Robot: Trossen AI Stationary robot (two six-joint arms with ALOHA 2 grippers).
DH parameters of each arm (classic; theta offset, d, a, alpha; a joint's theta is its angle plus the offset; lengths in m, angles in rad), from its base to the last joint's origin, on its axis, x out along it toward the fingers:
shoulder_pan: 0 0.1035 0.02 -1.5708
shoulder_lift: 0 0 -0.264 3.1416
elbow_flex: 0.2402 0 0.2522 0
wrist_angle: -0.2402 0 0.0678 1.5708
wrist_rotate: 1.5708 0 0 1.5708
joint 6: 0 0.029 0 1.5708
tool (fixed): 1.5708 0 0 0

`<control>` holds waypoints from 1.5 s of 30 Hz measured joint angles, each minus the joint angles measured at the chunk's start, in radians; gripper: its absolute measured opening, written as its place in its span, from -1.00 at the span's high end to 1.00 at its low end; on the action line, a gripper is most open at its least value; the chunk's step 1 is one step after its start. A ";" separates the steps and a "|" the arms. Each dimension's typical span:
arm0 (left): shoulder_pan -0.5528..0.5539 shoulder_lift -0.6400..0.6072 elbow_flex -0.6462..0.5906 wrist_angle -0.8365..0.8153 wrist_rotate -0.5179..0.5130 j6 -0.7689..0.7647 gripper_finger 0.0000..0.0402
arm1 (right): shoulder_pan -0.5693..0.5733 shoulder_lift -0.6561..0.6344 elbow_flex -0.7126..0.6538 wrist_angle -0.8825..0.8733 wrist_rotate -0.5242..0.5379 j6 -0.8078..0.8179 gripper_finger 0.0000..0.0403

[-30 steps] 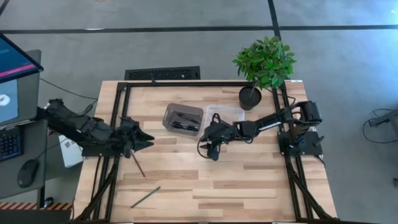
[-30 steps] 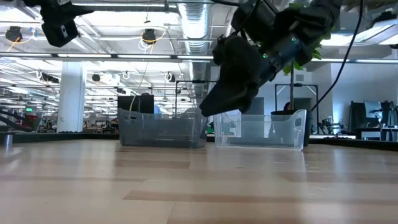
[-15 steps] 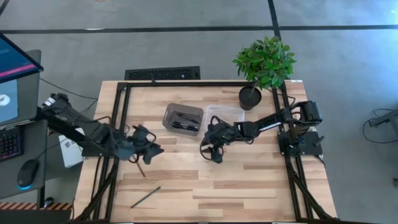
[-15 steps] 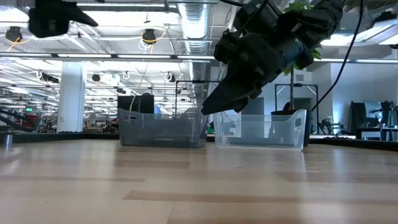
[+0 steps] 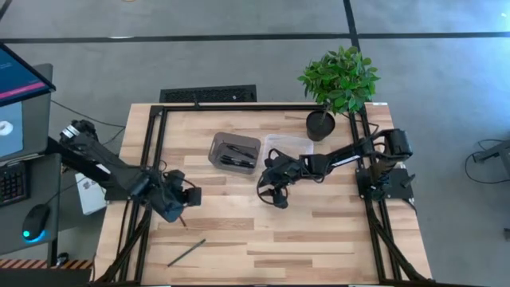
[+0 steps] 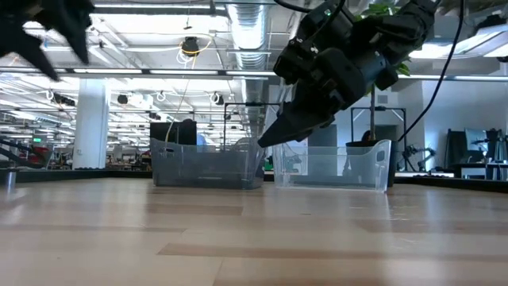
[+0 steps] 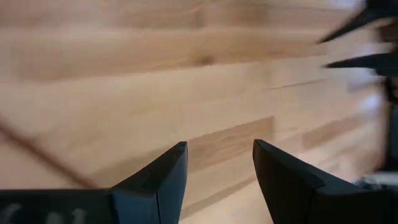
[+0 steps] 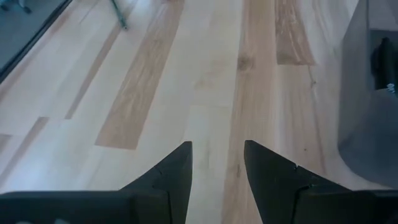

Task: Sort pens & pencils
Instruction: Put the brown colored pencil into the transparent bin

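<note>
We see the left gripper [image 5: 188, 196] above the bare wood well to the left of the grey tray [image 5: 234, 152], its fingers [image 7: 163, 177] parted with nothing between them, right over a brownish pencil [image 5: 179, 214] lying on the table. A second pencil [image 5: 186, 253] lies farther from the tray, near the table's front edge. The pens [image 5: 237, 156] rest inside the grey tray. The right gripper [image 5: 271, 194] hangs just right of that tray, beside the clear tray [image 5: 289, 144], fingers [image 8: 171, 168] slightly apart and empty.

We are seeing a leafy green potted plant [image 5: 339, 80] standing at the pale wooden table's [image 5: 319, 239] corner — a black computer mouse [image 5: 36, 221] lying on the separate desk to the left.
</note>
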 joint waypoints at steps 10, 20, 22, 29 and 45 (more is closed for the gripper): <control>-0.005 0.166 0.000 0.010 0.280 -0.300 0.14 | -0.036 0.000 0.000 0.000 0.000 -0.043 0.16; -0.005 0.302 -0.001 0.022 0.380 -0.410 0.14 | -0.046 0.000 0.000 -0.003 0.000 -0.056 0.16; -0.005 0.317 -0.001 0.022 0.385 -0.412 0.14 | -0.045 0.000 0.000 -0.004 0.000 -0.068 0.16; -0.005 0.338 -0.001 0.015 0.405 -0.419 0.14 | -0.045 0.000 0.000 -0.010 0.000 -0.071 0.15; -0.012 0.353 -0.014 -0.038 0.454 -0.427 0.14 | -0.045 0.009 0.001 -0.050 0.000 -0.079 0.15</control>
